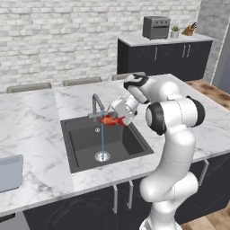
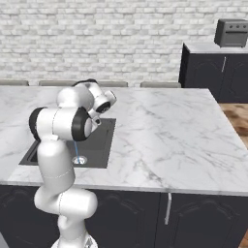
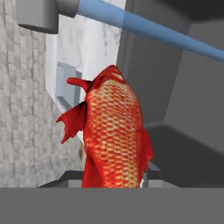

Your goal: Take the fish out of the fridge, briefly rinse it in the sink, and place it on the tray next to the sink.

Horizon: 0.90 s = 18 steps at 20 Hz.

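Claw (image 1: 117,118) closed on one red fish (image 1: 111,120), held over the sink (image 1: 83,152) near its back edge, beside the one faucet (image 1: 96,104). Fish sticking straight out from between the fingers, just beside the single blue stream of water (image 1: 102,139). One grey tray (image 1: 10,173) at the counter's left edge.

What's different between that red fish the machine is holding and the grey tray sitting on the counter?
The fish is bright red-orange with scales and pointed fins; the tray is plain light grey, flat and rectangular. The fish is small, about the gripper's size, while the tray is clearly bigger. The fish hangs in the air over the sink, at the water stream; the tray rests on the marble counter beside the sink. Both are near the sink.
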Motion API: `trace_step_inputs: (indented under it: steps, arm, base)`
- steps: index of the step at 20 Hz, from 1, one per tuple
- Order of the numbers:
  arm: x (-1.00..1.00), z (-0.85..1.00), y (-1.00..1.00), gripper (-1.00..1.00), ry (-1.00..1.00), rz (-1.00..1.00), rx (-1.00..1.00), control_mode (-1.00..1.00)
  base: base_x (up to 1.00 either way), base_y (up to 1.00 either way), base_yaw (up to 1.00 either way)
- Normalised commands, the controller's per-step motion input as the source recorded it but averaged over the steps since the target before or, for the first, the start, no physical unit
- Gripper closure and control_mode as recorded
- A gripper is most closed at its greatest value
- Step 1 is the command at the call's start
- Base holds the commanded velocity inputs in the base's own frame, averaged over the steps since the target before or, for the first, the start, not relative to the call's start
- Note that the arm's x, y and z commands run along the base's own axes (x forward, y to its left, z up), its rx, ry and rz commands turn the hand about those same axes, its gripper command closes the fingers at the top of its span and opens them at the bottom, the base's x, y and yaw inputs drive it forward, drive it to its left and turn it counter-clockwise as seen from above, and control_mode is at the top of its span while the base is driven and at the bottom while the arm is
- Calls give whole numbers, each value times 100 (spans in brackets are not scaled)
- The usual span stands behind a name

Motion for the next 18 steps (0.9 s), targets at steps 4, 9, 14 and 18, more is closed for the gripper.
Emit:
trace_step_inputs:
  steps: [4,9,14,18]
  arm:
    - [22,-6,0,100,-7,-18,0,-100]
    - [21,-14,0,100,-2,-22,-3,-100]
    - [33,-15,0,100,0,-22,-5,-100]
    - [57,-4,0,100,4,-11,-2,-100]
  base:
    - [0,0,0]
    - [0,0,0]
    - [0,0,0]
    - [0,0,0]
